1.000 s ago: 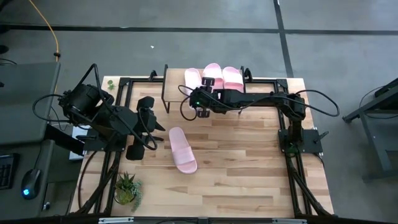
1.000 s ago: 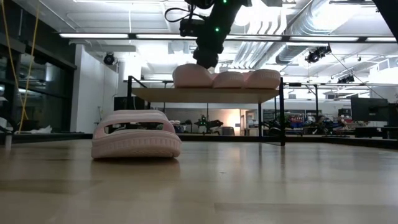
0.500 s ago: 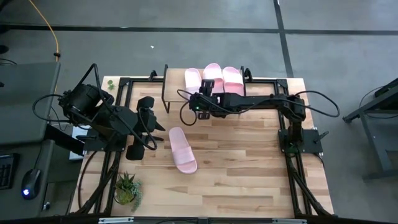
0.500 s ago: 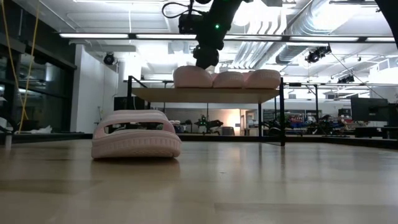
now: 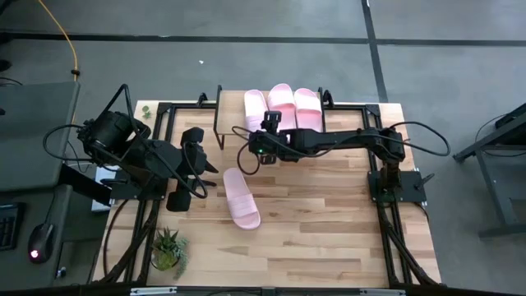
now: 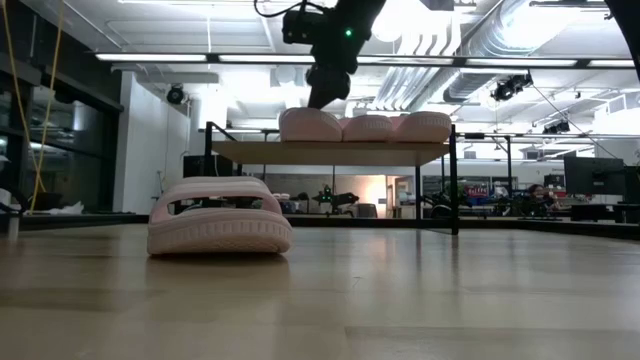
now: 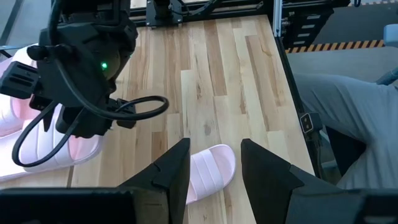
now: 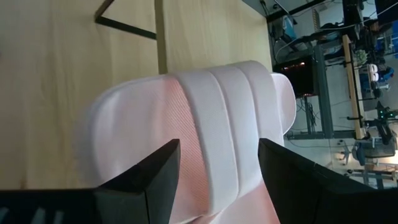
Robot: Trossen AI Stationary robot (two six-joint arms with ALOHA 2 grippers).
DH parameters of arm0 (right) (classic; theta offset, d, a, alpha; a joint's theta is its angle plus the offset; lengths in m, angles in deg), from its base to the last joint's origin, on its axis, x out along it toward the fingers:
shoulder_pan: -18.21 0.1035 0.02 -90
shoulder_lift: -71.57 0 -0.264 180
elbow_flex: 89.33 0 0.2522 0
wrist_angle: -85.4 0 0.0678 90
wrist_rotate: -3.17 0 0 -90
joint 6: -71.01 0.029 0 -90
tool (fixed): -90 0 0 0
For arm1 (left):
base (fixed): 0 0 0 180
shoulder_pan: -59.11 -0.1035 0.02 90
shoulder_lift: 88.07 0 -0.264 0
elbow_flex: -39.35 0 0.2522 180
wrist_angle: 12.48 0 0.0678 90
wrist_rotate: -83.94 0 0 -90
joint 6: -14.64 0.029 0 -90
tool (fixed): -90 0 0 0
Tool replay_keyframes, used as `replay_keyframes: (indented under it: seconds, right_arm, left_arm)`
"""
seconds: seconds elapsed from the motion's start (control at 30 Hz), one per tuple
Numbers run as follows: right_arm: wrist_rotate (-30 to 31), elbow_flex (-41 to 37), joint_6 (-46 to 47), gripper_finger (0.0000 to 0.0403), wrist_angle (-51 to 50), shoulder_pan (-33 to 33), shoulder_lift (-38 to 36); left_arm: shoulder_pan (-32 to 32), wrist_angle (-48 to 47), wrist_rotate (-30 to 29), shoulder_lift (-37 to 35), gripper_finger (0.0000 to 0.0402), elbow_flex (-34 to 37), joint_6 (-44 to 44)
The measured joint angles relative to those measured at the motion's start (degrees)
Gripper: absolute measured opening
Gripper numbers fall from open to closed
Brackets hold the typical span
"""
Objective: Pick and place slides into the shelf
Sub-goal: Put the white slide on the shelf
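surface: a light wooden plank table (image 5: pixel 329 214) with a black metal frame, standing on a grey concrete floor.
room: the low view looks into a large hall with white ceiling ducts, strip lights and cluttered benches far behind.
writing: no readable lettering; a green light glows on the right arm's wrist.
shelf (image 5: pixel 232 111): at the far edge of the table, around its middle; pale plank top on thin black legs.
on the shelf: three pink slides (image 5: pixel 282 104) side by side, filling its right part; the left part is bare.
fourth slide (image 5: pixel 241 197): flat on the table toward the near left, well apart from the shelf, lying at a slant.
right gripper (image 5: pixel 265 131): reaching across from the right side, above the shelf's front edge over the leftmost shelved slide; fingers (image 8: pixel 155 171) spread apart, holding nothing, with that slide's ribbed strap between them.
left gripper (image 7: pixel 211 168): waiting near the left edge of the table, fingers parted and empty, facing the loose slide.
plant (image 5: pixel 168 249): small green potted one at the near left corner.
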Motion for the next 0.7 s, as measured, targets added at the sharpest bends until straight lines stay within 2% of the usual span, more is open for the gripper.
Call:
replay_keyframes:
  seconds: [0.4,0.7]
  right_arm:
    - [-0.1,0.0,3.0,0.0209,-0.5,3.7,-2.9]
    - [-5.9,0.1,8.4,0.0209,-2.9,8.8,-3.8]
  left_arm:
    - [0.0,0.0,0.0,0.0,0.0126,0.0,0.2]
    - [0.0,0.0,-0.2,0.0,0.0127,0.0,1.1]
